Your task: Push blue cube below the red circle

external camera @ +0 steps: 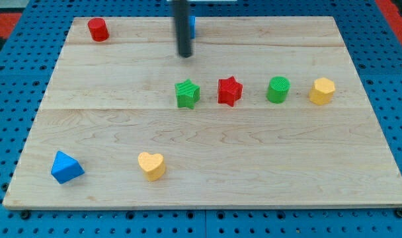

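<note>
Pincer: none fitted, so no open-or-closed state to tell; our rod ends at my tip (pixel 184 55), near the bench (pixel 254 165) top edge. Blue cube (pixel 193 26) peeks out just behind the rod, on its right. Red circle (pixel 98 30) sits far left, so we judge a leftward push.

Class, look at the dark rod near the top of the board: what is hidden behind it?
Behind the rod, a sliver of blue block shows at its right edge. The rest is covered, so its shape cannot be told. My tip sits just below it.
</note>
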